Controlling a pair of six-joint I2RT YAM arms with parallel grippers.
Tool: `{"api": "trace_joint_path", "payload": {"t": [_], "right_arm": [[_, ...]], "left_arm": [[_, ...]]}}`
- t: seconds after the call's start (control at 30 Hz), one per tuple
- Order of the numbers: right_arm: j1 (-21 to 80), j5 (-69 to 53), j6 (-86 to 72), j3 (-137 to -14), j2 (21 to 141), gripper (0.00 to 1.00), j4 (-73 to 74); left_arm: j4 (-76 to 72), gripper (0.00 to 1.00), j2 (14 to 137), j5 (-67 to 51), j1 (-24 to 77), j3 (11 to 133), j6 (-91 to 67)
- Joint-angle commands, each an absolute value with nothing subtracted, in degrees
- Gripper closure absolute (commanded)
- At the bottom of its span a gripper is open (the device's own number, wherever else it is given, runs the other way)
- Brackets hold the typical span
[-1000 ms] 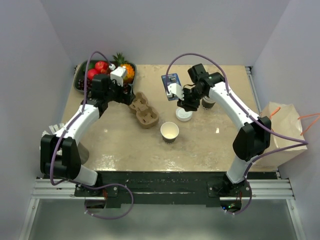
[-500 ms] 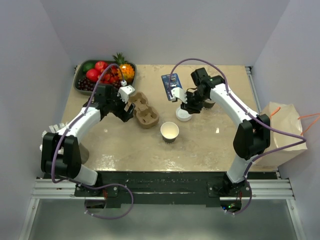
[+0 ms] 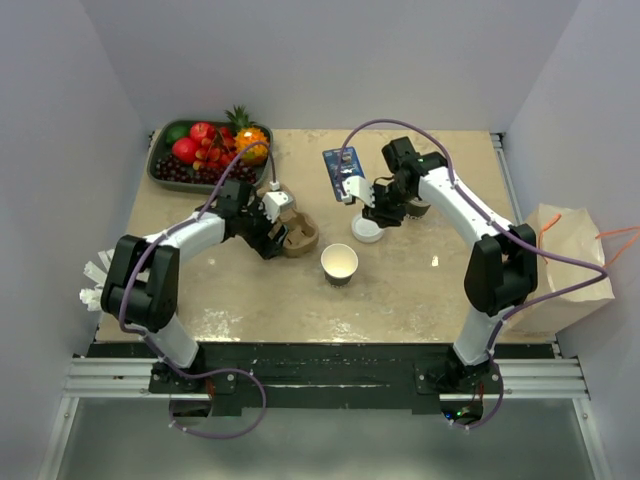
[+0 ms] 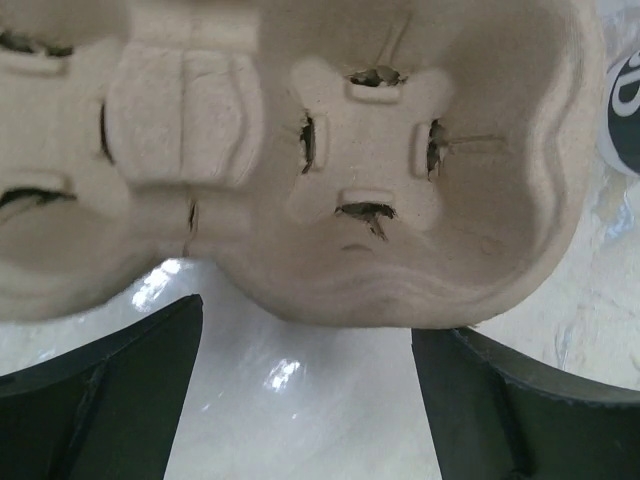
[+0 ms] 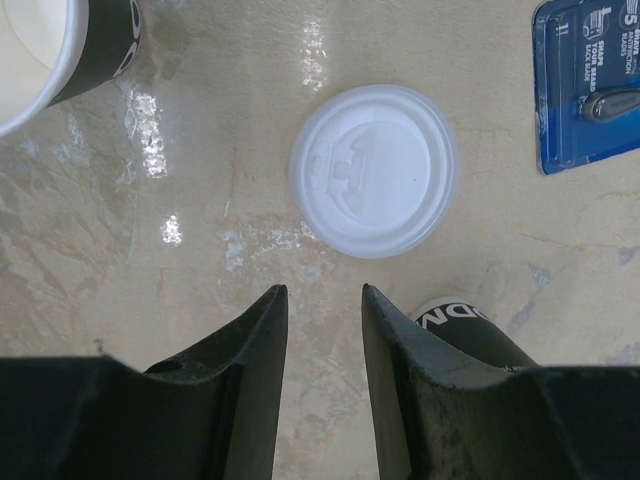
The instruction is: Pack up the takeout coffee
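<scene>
The takeout coffee cup [image 3: 339,264] stands open near the table's middle: dark brown, cream rim, no lid on it. Its white lid [image 3: 367,231] lies flat on the table just behind it. In the right wrist view the lid [image 5: 373,170] is just ahead of my right gripper [image 5: 322,295], whose jaws are slightly apart and empty; the cup [image 5: 60,40] is at the top left. My right gripper [image 3: 378,210] hovers by the lid. My left gripper [image 3: 272,225] is open at the near edge of the pulp carrier [image 3: 298,233]. The carrier [image 4: 330,150] is just beyond the spread fingers [image 4: 120,390].
A dark cup stands behind the right arm; it shows by the right finger. A blue card package [image 3: 340,162] lies behind the lid. A fruit tray [image 3: 165,172] is at the back left. A paper bag [image 3: 570,265] stands off the table's right.
My left arm has swung from the fruit tray down and right to the pulp carrier. My right gripper has stayed by the lid, shifting only slightly.
</scene>
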State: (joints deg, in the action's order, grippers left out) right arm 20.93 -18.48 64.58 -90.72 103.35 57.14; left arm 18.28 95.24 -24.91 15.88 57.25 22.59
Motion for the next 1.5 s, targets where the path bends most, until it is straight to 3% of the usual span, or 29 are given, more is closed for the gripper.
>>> {"api": "trace_joint_path", "payload": {"t": [0.0,0.57,1.0,1.47], "right_arm": [[20.7,-17.0,65.0,-89.6,101.5,0.61,55.1],[20.3,-17.9,67.8,-92.1,104.2,0.62,57.0],[20.4,-19.6,82.8,-95.3,110.0,0.66,63.5],[20.8,-20.2,88.1,-99.7,115.0,0.71,67.9]], "left_arm": [[11.3,0.12,97.0,-23.4,17.6,59.4,17.9],[2.7,0.13,112.7,-23.4,17.8,76.8,1.9],[16.1,0.1,97.2,-28.5,16.5,66.4,11.2],[17.8,0.11,95.3,-27.5,14.6,65.5,11.9]]}}
